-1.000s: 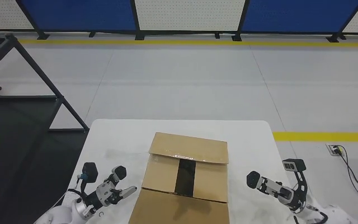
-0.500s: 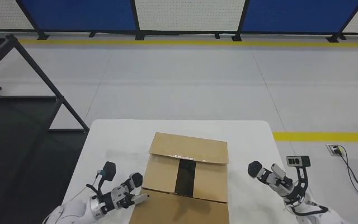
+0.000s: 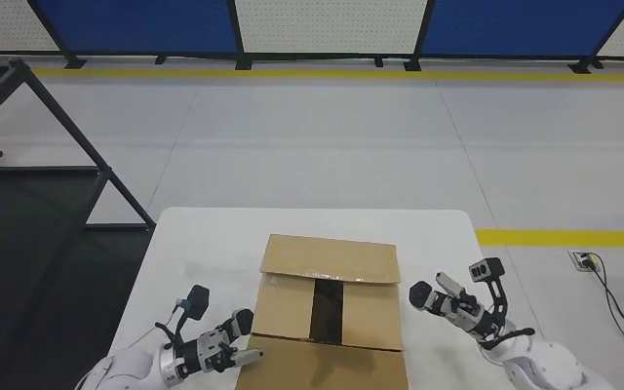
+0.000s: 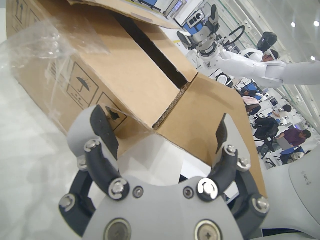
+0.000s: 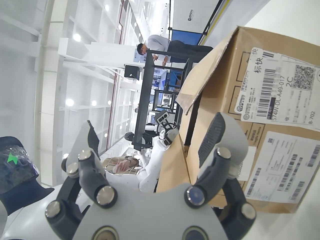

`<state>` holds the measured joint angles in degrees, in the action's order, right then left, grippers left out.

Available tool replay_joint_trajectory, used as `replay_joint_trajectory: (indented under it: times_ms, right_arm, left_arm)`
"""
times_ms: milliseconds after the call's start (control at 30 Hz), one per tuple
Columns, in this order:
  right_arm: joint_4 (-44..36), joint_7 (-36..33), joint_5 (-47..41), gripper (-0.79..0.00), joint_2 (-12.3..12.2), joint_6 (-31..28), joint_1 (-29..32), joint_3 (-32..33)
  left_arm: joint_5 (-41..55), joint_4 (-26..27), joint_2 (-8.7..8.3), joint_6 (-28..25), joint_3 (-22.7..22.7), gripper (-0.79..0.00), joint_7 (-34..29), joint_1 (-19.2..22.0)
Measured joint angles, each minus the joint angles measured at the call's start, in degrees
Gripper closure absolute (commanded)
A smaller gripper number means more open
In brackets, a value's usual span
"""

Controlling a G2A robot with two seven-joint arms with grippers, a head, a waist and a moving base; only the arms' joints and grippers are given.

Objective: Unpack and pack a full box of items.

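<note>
A brown cardboard box [image 3: 366, 292] stands in the middle of the white table [image 3: 195, 253]. Its top flaps lie nearly flat with a dark gap [image 3: 327, 310] between them. My left gripper [image 3: 241, 343] is open at the box's near left corner. In the left wrist view the left gripper [image 4: 162, 131] has the corner of the near flap [image 4: 212, 106] between its fingers; whether they touch is unclear. My right gripper [image 3: 432, 294] is open just off the box's right side. In the right wrist view the right gripper [image 5: 152, 136] faces the labelled side of the box [image 5: 237, 116].
Loose clear tape [image 4: 50, 41] hangs on the box's left side. A black metal frame [image 3: 68, 127] stands on the floor left of the table. Blue and white panels [image 3: 136, 24] close off the back. Bare tabletop lies on both sides of the box.
Both grippers have come in toward the box: the left one up to its near left corner, the right one leftward to its right side. The box has shifted slightly to the right.
</note>
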<state>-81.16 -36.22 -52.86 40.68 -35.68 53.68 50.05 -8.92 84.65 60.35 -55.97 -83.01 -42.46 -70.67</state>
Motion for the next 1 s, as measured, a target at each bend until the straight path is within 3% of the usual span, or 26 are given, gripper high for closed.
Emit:
replay_joint_trajectory:
  times_ms: [400, 700, 1000]
  right_arm:
    - [0.4, -1.7, 2.2, -0.785, 3.5, 5.1, -4.7, -0.9]
    - [3.3, -1.9, -0.4, -0.785, 6.7, 5.7, -10.2, -1.3]
    - [3.3, -1.9, -0.4, -0.785, 6.6, 5.7, -10.1, -1.3]
  left_arm:
    - [-0.1, -0.3, -0.25, 0.3, -6.7, -0.785, 15.5, -3.7]
    - [-1.6, 0.3, -0.41, 0.2, -9.1, -0.785, 20.4, -6.8]
    - [-1.8, 0.4, -0.45, 0.2, -9.3, -0.785, 20.7, -7.1]
